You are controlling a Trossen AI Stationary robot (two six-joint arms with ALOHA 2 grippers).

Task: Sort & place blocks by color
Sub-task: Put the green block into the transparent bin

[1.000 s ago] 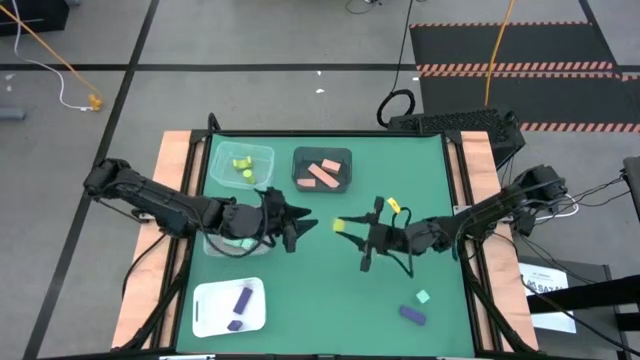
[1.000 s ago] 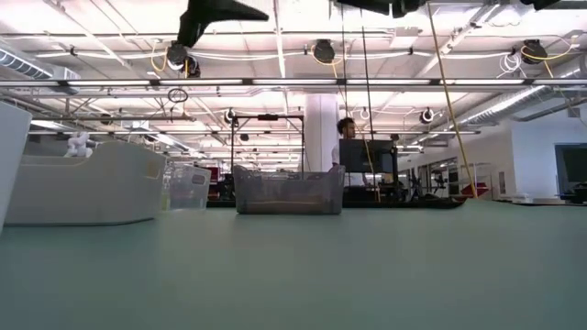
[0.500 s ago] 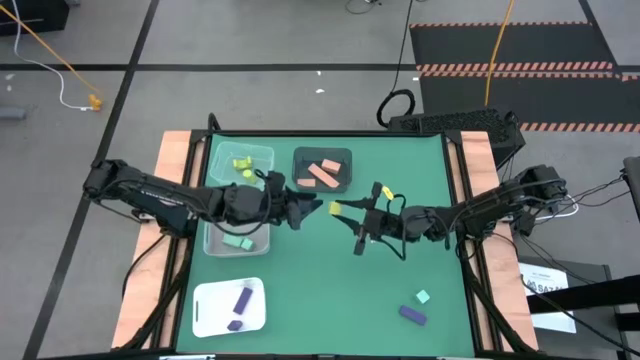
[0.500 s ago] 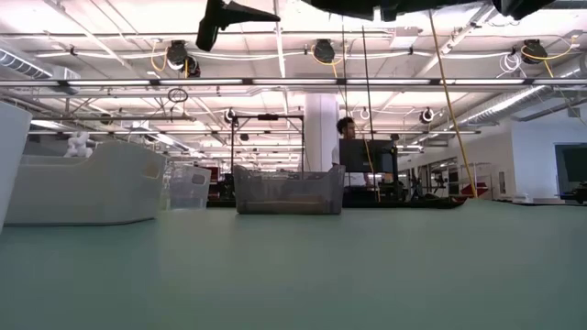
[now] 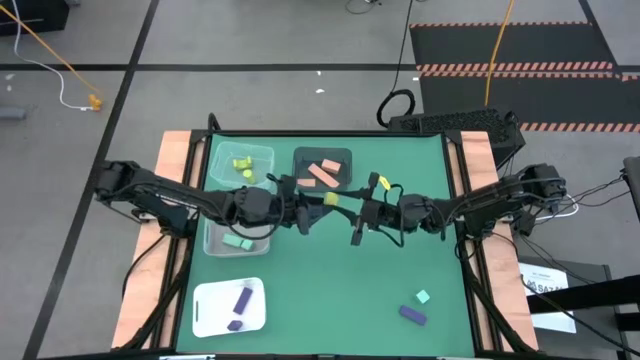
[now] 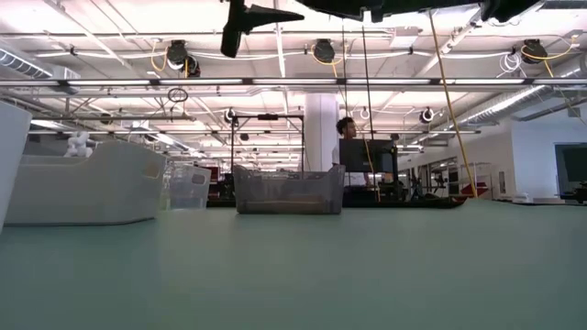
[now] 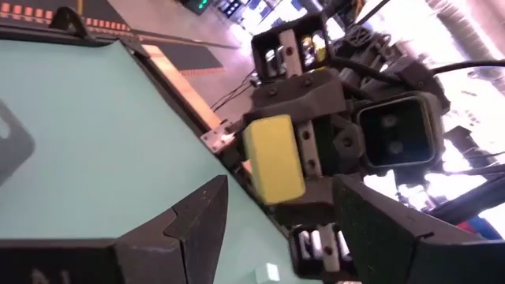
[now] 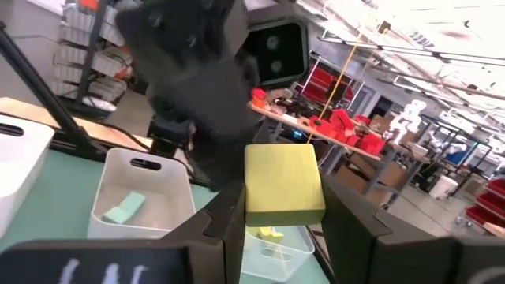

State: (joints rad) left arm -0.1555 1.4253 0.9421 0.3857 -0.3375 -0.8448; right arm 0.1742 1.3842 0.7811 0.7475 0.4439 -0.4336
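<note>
- Right gripper (image 5: 336, 200) of mine pinches a yellow-green block (image 5: 332, 199) between its fingers, above the middle of the green table (image 5: 330, 280).
- Left gripper (image 5: 312, 200) faces it from nine o'clock, fingers parted on either side of that block, not closed on it.
- At eleven o'clock a clear bin (image 5: 243, 160) holds yellow-green pieces; the dark bin (image 5: 322, 170) holds salmon-orange bars.
- Beyond the table, a person (image 6: 346, 128) sits under ceiling lights.

Printed text appears on a white sheet right of the table in one of these four views.
</note>
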